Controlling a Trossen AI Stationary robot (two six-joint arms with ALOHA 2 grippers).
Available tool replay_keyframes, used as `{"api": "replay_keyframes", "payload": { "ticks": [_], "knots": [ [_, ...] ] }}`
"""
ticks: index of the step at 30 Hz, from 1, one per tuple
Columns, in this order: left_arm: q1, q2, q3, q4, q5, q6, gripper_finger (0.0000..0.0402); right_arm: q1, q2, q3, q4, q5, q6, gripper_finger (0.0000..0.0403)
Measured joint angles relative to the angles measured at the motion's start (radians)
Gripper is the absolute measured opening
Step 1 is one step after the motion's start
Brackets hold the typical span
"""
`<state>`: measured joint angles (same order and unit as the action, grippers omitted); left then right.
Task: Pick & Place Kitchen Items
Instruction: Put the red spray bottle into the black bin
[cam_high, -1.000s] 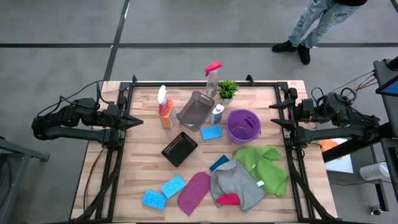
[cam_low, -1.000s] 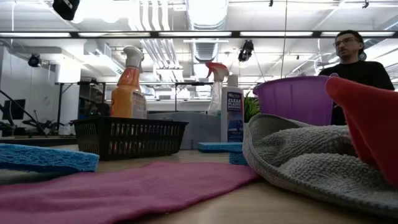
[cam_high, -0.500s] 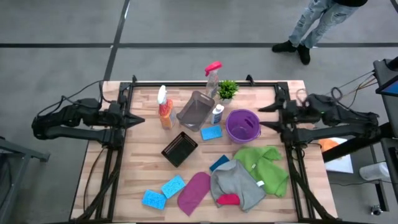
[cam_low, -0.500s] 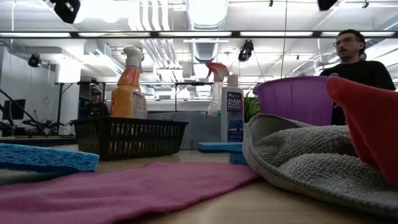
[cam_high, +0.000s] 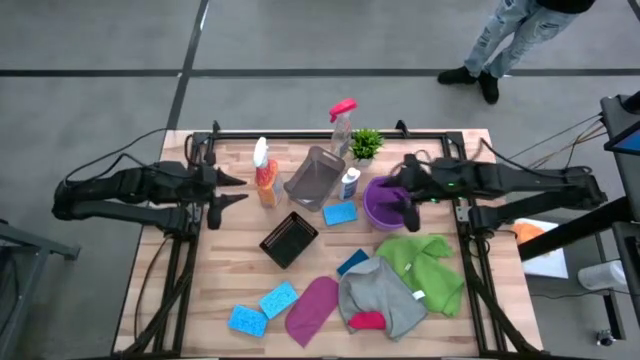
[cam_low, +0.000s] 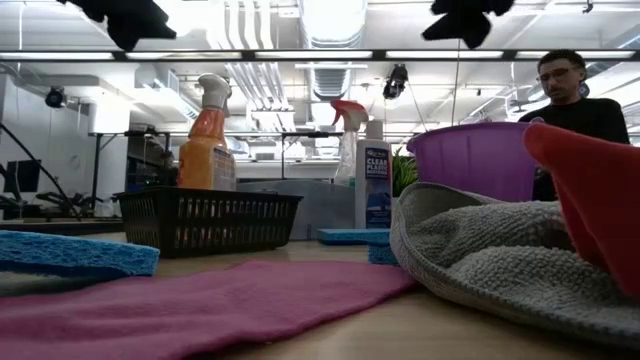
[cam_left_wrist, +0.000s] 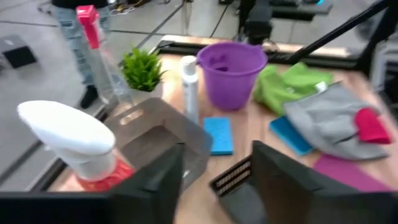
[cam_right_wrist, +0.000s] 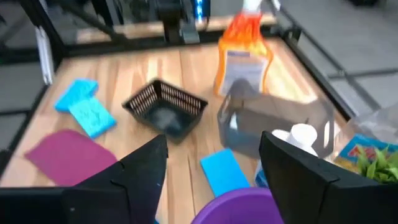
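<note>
My left gripper (cam_high: 240, 190) hovers open just left of the orange spray bottle (cam_high: 266, 182), which stands upright on the table. My right gripper (cam_high: 402, 192) hangs open above the purple bucket (cam_high: 388, 205), touching nothing. A pink-topped clear spray bottle (cam_high: 342, 122) and a small white bottle (cam_high: 349, 183) stand near the far edge. Blue sponges (cam_high: 340, 212) (cam_high: 279, 298) (cam_high: 247, 320) lie flat. Magenta (cam_high: 312, 308), grey (cam_high: 382, 298), green (cam_high: 425, 265) and red (cam_high: 367, 320) cloths lie in the near right part. The wrist views show each gripper's fingers apart: left gripper (cam_left_wrist: 217, 180), right gripper (cam_right_wrist: 214, 180).
A grey bin (cam_high: 314, 178) lies tilted mid-table beside a black basket (cam_high: 289, 238). A small potted plant (cam_high: 366, 145) stands at the far edge. A person (cam_high: 500, 40) stands beyond the table. Bare wood (cam_high: 225, 270) shows at the near left.
Both arms have reached in over the table. My left gripper has moved toward the right edge, up to the orange bottle, and has opened. My right gripper has moved toward the left edge until it is over the purple bucket, staying open. No object has moved.
</note>
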<state>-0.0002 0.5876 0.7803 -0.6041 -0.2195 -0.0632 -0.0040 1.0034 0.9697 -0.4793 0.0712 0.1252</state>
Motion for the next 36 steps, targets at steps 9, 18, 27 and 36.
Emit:
{"api": "replay_keyframes", "payload": {
  "ticks": [9,18,27,36],
  "knots": [
    [0.0,0.024,0.0,0.001,-0.029,0.045,0.0309,-0.005,0.279,0.282,-0.25,0.003,-0.149,0.033],
    [-0.001,0.03,-0.004,0.026,-0.054,0.026,0.0312,-0.063,0.46,0.488,-0.309,0.017,-0.37,0.0332],
    [-0.001,0.023,-0.158,0.325,-0.051,0.046,0.0312,-0.259,0.542,0.623,-0.323,0.01,-0.583,0.0332],
    [-0.001,0.023,-0.249,0.455,-0.05,0.06,0.0312,-0.494,0.675,0.839,-0.436,-0.073,-0.773,0.0332]
  ]
}}
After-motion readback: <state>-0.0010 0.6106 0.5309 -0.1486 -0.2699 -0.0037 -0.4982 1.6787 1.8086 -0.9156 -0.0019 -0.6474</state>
